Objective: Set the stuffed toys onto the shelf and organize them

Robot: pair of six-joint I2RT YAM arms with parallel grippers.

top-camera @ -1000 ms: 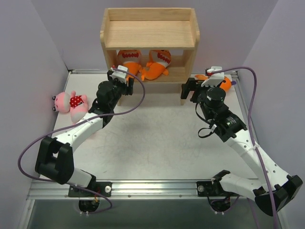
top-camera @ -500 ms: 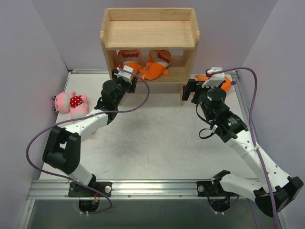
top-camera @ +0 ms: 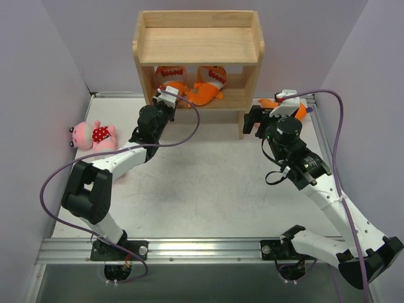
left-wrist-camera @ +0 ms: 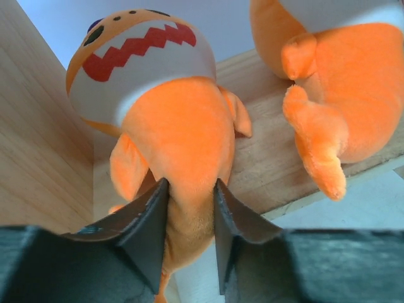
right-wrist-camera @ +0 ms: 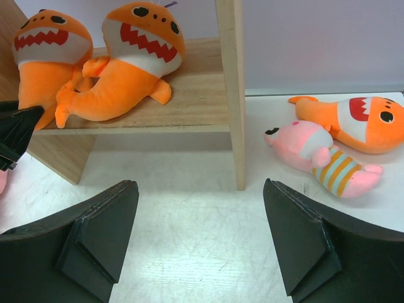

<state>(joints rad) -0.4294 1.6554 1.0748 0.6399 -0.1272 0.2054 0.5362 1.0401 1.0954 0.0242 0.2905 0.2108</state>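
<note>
The wooden shelf (top-camera: 197,19) stands at the back of the table. Two orange fish toys sit on its lower tier, the left one (top-camera: 170,79) (left-wrist-camera: 170,120) and the right one (top-camera: 211,82) (left-wrist-camera: 341,95). My left gripper (top-camera: 167,98) (left-wrist-camera: 189,196) is at the tier's front edge, shut on the left fish's tail. My right gripper (top-camera: 260,113) (right-wrist-camera: 201,189) hangs open over bare table beside the shelf's right post (right-wrist-camera: 230,88). A third orange fish (right-wrist-camera: 353,123) and a striped pink doll (right-wrist-camera: 319,158) lie right of the shelf. A polka-dot pink doll (top-camera: 95,136) lies at far left.
Pale walls close in the table on the left, right and back. The shelf's top tier (top-camera: 135,47) has a raised rim and nothing on it. Purple cables loop over both arms. A metal rail (top-camera: 202,249) runs along the near edge.
My left arm has reached forward to the lower tier and its jaws have closed on the left fish's tail. The right arm has barely moved.
</note>
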